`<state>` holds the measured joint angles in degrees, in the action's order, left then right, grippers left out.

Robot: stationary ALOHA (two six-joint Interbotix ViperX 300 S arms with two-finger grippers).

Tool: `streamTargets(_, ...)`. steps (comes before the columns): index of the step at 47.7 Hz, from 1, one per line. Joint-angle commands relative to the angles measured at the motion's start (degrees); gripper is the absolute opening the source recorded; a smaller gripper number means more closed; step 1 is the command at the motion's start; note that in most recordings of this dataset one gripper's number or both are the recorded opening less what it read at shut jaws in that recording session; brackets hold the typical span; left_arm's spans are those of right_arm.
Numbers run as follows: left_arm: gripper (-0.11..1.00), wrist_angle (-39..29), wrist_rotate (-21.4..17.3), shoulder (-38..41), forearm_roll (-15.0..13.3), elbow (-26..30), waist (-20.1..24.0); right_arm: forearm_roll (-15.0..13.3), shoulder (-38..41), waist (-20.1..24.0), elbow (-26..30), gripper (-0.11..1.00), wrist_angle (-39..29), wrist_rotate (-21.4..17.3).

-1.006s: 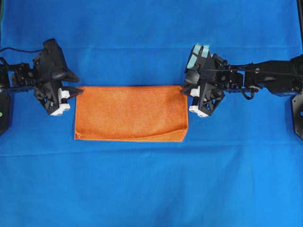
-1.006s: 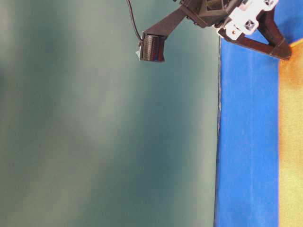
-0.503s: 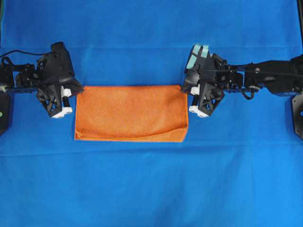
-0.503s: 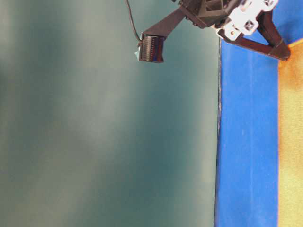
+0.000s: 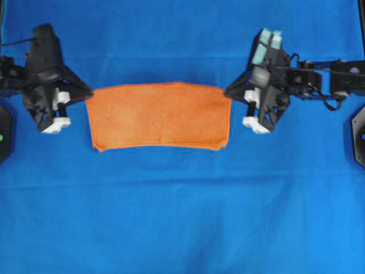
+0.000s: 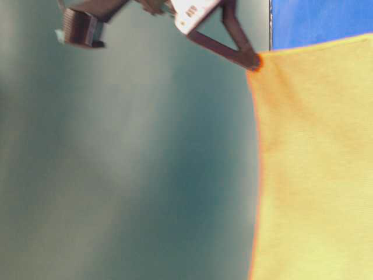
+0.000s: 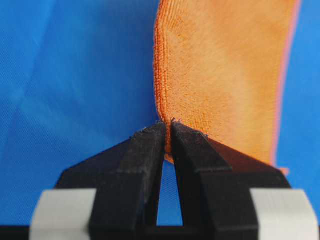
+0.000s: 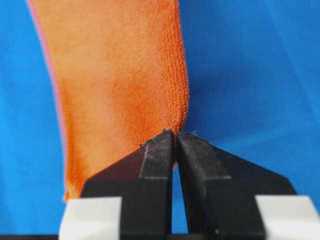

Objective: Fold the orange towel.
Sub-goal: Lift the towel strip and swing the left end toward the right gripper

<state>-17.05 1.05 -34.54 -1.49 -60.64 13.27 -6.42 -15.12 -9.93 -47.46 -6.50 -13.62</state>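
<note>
A: What differs from one second earlier?
B: The left pincer (image 5: 86, 95), then parted at the corner, has clamped on the orange towel (image 5: 157, 116); the right pincer (image 5: 227, 93) grips the opposite corner.
A: And the cloth?
B: Raised off the blue cloth (image 5: 182, 217), hanging between both; each arm has risen.

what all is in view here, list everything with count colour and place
towel: one, orange, centre of the overhead view, held up by its two far corners
cloth: one, blue, spread under everything
backdrop: one, dull green, left part of the table-level view
left gripper: one, black with white blocks, left of the towel, shut on its far left corner
right gripper: one, black with white blocks, teal part on its camera end, right of the towel, shut on its far right corner
</note>
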Motion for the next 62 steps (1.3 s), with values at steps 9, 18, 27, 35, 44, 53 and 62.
streamTargets(9, 0.07, 0.26, 0.88, -8.26, -0.09, -1.23, -2.11, -0.35, -5.27, 1.49, 0.44, 0.03, -0.35, 0.0)
streamTargets(18, 0.07, 0.35, 1.14, -8.26, 0.0, -1.32, -3.6, -1.05, -4.31, 1.05, 1.23, 0.03, -0.26, 0.0)
streamTargets(27, 0.07, 4.66, 2.02, -5.98, 0.0, -0.88, -6.94, -2.99, -2.29, -2.11, 2.99, 0.03, -0.26, 0.0)
streamTargets(35, 0.07, 13.01, 2.46, -1.85, 0.0, 0.44, -12.22, -6.15, 0.7, -6.77, 6.06, 0.03, -0.26, 0.0)
streamTargets(44, 0.07, 21.97, 1.58, 6.24, 0.0, 4.48, -16.79, -10.28, 5.1, -11.87, 11.25, 0.03, -0.18, 0.0)
streamTargets(53, 0.07, 24.08, 1.14, 16.17, 0.0, 12.39, -18.37, -13.71, 10.02, -15.03, 17.84, 0.03, -0.26, 0.0)
streamTargets(62, 0.07, 23.91, -2.02, 23.91, 0.18, 21.01, -20.39, -17.58, 14.77, -15.82, 24.17, 0.03, -0.26, 0.18)
